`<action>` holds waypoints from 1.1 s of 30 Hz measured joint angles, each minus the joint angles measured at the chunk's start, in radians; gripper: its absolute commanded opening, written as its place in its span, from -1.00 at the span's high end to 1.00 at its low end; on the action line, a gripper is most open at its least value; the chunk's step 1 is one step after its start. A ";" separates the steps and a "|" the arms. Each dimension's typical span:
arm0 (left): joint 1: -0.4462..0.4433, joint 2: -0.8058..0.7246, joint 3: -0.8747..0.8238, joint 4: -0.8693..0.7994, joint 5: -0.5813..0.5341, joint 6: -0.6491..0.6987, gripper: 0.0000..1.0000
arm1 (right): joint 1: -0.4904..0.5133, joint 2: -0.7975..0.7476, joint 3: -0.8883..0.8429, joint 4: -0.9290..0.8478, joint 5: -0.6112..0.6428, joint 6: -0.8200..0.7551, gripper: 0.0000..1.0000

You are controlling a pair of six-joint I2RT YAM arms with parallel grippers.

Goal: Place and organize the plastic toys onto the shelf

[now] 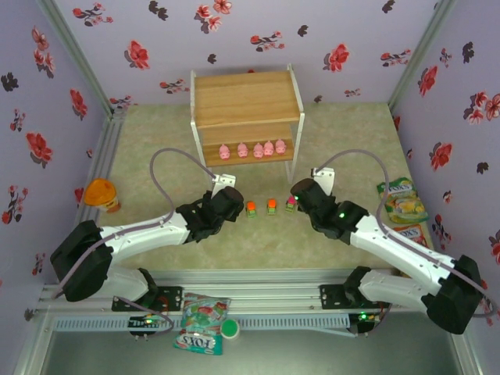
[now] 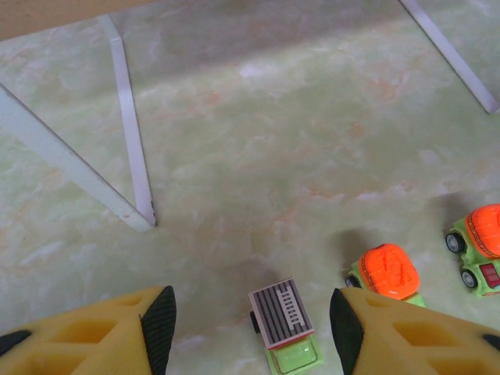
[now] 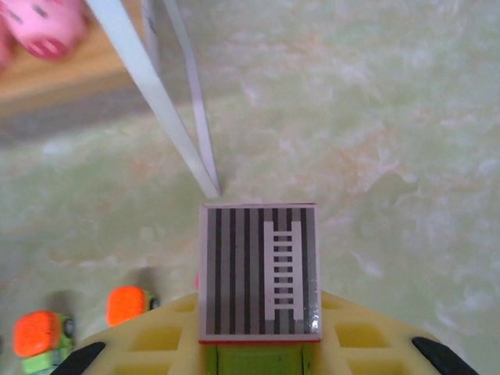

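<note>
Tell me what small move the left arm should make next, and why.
Likely lower the left end effector to the grey-topped car: it sits on the table below the open fingers, gaps on both sides, not yet gripped.

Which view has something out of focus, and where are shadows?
Right wrist: the pig at top left is blurred, the striped car sharp. Left wrist: a soft shadow lies up-left of each orange car. Top external: even light, no glare.

White arms (image 1: 148, 230), black joints (image 1: 78, 258), grey cables (image 1: 166, 151), yellow gripper fingers (image 2: 86, 336)
</note>
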 measured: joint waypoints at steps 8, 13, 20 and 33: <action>0.000 0.000 0.000 0.000 0.023 -0.001 -0.20 | 0.059 0.016 0.205 -0.103 0.034 -0.075 0.49; 0.000 0.014 0.003 0.000 0.039 -0.001 -0.20 | 0.082 0.078 0.345 -0.131 0.044 -0.132 0.49; 0.000 0.023 0.003 0.002 0.069 0.000 -0.21 | 0.085 0.185 0.504 -0.149 0.043 -0.230 0.47; 0.000 0.026 0.003 0.021 0.105 0.008 -0.21 | 0.074 0.362 0.860 -0.187 0.034 -0.392 0.45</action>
